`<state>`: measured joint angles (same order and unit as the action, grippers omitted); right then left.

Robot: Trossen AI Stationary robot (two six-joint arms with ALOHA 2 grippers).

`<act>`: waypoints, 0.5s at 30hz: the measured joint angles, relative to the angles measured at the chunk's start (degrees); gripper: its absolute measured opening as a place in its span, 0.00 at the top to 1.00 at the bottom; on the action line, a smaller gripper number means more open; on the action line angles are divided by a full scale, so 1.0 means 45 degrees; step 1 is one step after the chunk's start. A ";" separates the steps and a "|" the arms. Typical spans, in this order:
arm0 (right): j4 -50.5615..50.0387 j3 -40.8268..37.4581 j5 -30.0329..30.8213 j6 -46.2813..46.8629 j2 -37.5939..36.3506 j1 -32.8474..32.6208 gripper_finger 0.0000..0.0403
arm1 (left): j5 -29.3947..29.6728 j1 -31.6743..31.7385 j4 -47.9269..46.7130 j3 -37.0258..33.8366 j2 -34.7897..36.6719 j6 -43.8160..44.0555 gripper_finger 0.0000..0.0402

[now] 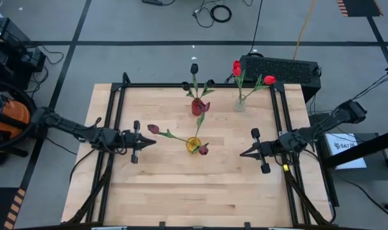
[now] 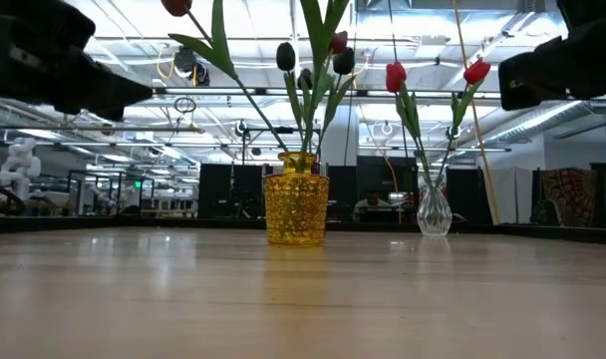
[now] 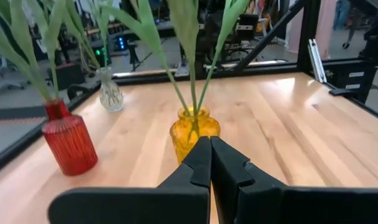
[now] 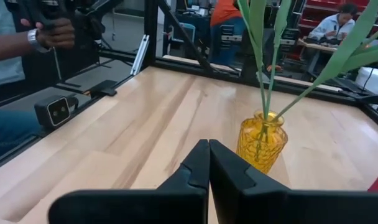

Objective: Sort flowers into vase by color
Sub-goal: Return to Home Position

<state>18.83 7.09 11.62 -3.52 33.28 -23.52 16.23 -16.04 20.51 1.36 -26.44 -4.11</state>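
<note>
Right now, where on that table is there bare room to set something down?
The widest bare table runs from the yellow vase, left end effector and right end effector to the edge farthest from the red vase. The corner beside the red vase, on the left arm's side, is free too. Crowded: among the three vases, clear vase included.

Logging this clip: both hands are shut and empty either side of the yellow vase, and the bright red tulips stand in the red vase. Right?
Not quite. The high view shows the bright red tulips in the clear glass vase; the red vase holds near-black tulips. The left hand and right hand are shut and empty either side of the yellow vase.
</note>
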 joint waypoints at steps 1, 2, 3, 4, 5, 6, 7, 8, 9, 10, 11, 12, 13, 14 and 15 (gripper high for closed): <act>0.0080 -0.0091 -0.0009 0.0034 0.0000 0.0062 1.00 | -0.0163 0.0118 0.0000 -0.0020 0.0000 0.0098 1.00; 0.0147 -0.0182 -0.0006 0.0103 -0.0005 0.0121 1.00 | -0.0349 0.0221 0.0000 -0.0032 0.0000 0.0157 1.00; 0.0163 -0.0256 -0.0006 0.0181 -0.0004 0.0190 1.00 | -0.0556 0.0317 0.0014 -0.0032 0.0000 0.0159 1.00; 0.0247 -0.0357 -0.0010 0.0240 0.0000 0.0264 1.00 | -0.0731 0.0404 0.0029 -0.0032 0.0000 0.0167 1.00; 0.0294 -0.0458 -0.0010 0.0302 0.0000 0.0329 1.00 | -0.0886 0.0485 0.0024 -0.0032 0.0000 0.0172 1.00; 0.0478 -0.0588 -0.0015 0.0334 0.0000 0.0384 1.00 | -0.0993 0.0559 0.0024 -0.0032 0.0000 0.0177 1.00; 0.0664 -0.0728 -0.0006 0.0347 0.0000 0.0417 1.00 | -0.1117 0.0625 0.0020 -0.0032 0.0000 0.0177 1.00; 0.0921 -0.0876 -0.0010 0.0352 0.0000 0.0457 1.00 | -0.1251 0.0688 0.0020 -0.0032 0.0000 0.0177 1.00; 0.1126 -0.1005 -0.0010 0.0385 0.0000 0.0487 1.00 | -0.1346 0.0740 0.0016 -0.0032 0.0000 0.0177 1.00; 0.1208 -0.1094 -0.0010 0.0433 -0.0004 0.0508 1.00 | -0.1422 0.0786 0.0007 -0.0032 0.0000 0.0177 1.00; 0.1353 -0.1198 -0.0020 0.0482 0.0000 0.0549 1.00 | -0.1532 0.0835 0.0011 -0.0036 0.0000 0.0177 1.00; 0.1421 -0.1290 -0.0029 0.0558 -0.0005 0.0576 1.00 | -0.1631 0.0870 0.0109 -0.0100 0.0000 0.0177 1.00; 0.1493 -0.1378 -0.0044 0.0626 -0.0002 0.0605 1.00 | -0.1676 0.0907 0.0191 -0.0204 0.0000 0.0167 1.00; 0.1406 -0.1408 -0.0059 0.0704 -0.0004 0.0648 1.00 | -0.1692 0.0971 0.0160 -0.0212 0.0000 0.0184 1.00; 0.1341 -0.1406 -0.0105 0.0772 0.0002 0.0686 1.00 | -0.1692 0.1025 0.0172 -0.0210 0.0000 0.0181 1.00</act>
<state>24.87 0.76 11.15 -0.05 33.29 -20.43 8.62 -11.43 21.29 0.41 -26.44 -3.29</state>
